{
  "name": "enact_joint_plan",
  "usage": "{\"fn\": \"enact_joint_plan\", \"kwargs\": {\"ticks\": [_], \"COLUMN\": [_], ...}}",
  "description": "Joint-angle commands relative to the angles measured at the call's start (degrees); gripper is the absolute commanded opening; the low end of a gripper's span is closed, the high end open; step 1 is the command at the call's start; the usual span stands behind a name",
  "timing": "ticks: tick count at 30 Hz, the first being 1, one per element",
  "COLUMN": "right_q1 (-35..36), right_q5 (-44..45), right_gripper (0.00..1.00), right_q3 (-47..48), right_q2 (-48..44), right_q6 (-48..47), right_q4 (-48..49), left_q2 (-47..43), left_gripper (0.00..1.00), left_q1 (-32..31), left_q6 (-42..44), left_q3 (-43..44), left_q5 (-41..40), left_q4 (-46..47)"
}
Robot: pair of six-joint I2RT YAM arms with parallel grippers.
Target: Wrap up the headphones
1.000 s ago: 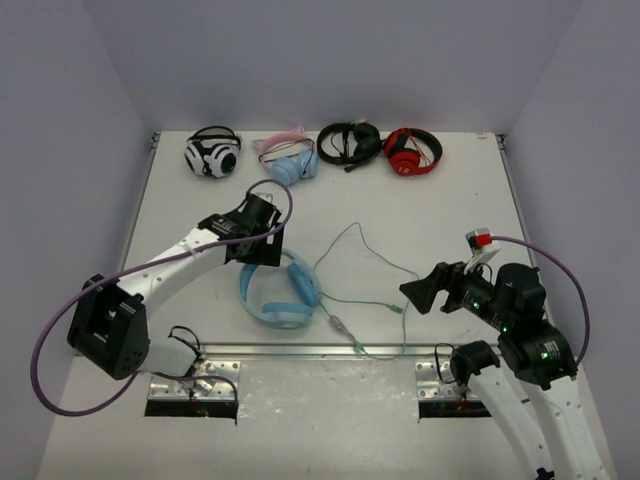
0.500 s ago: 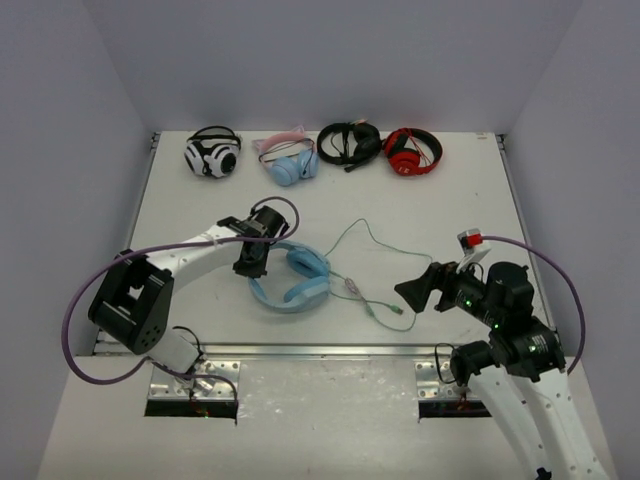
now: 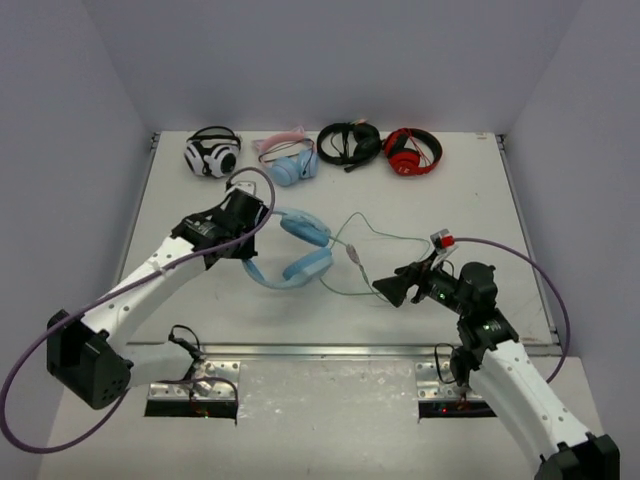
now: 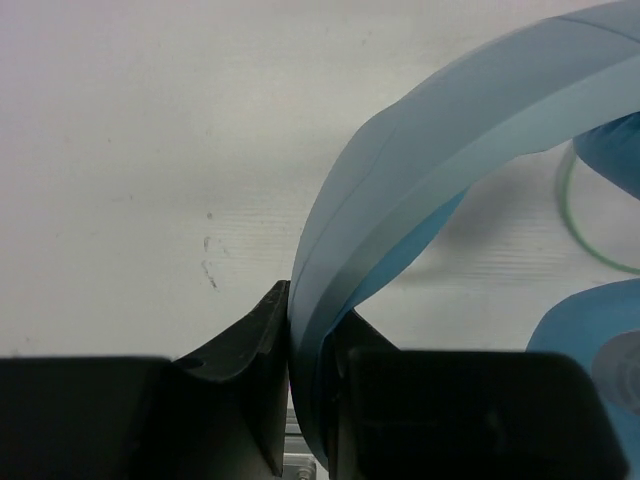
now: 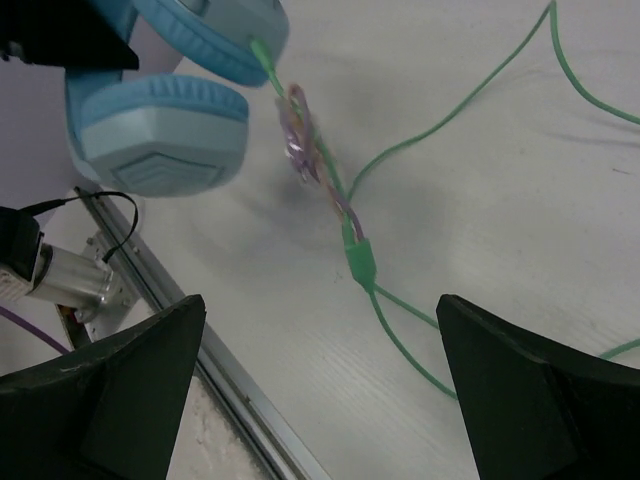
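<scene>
On the white table [image 3: 450, 190] the left gripper [image 4: 312, 340] pinches the headphones [image 3: 300, 264] by their band [image 4: 420, 180] as an anchor, while the right gripper [image 3: 385, 290] gapes wide over the cable [image 5: 440, 120].

Overhead camera looks down; close wrist cameras apparently share headphones [image 3: 308, 265].

no readable text or labels anywhere

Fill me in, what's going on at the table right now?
The left hand is clamped on the headband of the light-blue headphones, holding them up on edge mid-table. Their green cable lies loose in loops on the table toward the right arm. The right hand is open above that cable and holds nothing. No wrapping is done yet.
</scene>
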Motion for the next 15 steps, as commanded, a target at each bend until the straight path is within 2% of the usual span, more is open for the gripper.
{"fn": "enact_joint_plan", "kwargs": {"ticks": [1,4,8,11,12,14,15], "right_q1": [0.12,0.12,1.08,6.52,10.01,12.41,12.42], "right_q5": [-4.73,-6.58,-15.87,-18.19,-16.88,-10.73,-8.97], "right_gripper": [0.99,0.99,0.91,0.84,0.78,0.62,0.48], "right_q3": [-0.73,1.46,8.30,11.39,12.19,14.04,14.04], "right_q2": [7.28,16.67,29.94,34.90,36.48,37.64,38.34], "right_q6": [0.17,-1.32,-3.79,-6.76,-8.61,-13.54,-13.29], "right_q4": [26.94,35.74,37.36,37.64,36.24,31.92,31.92], "left_q2": [-6.61,-8.64,-11.19,-12.42,-12.16,-10.41,-9.79], "left_gripper": [0.00,0.00,0.00,0.00,0.00,0.00,0.00], "left_q1": [-0.69,-0.87,-0.78,-0.87,-0.78,-0.78,-0.78], "left_q6": [-1.78,-1.16,-1.24,-2.03,-2.21,-2.21,-2.39], "left_q3": [7.03,10.55,15.73,20.48,23.62,27.15,30.56], "left_q5": [2.39,0.72,1.85,3.26,4.31,5.63,5.55], "left_q4": [-0.32,-4.62,-5.78,-5.61,-5.87,-6.57,-6.75]}}
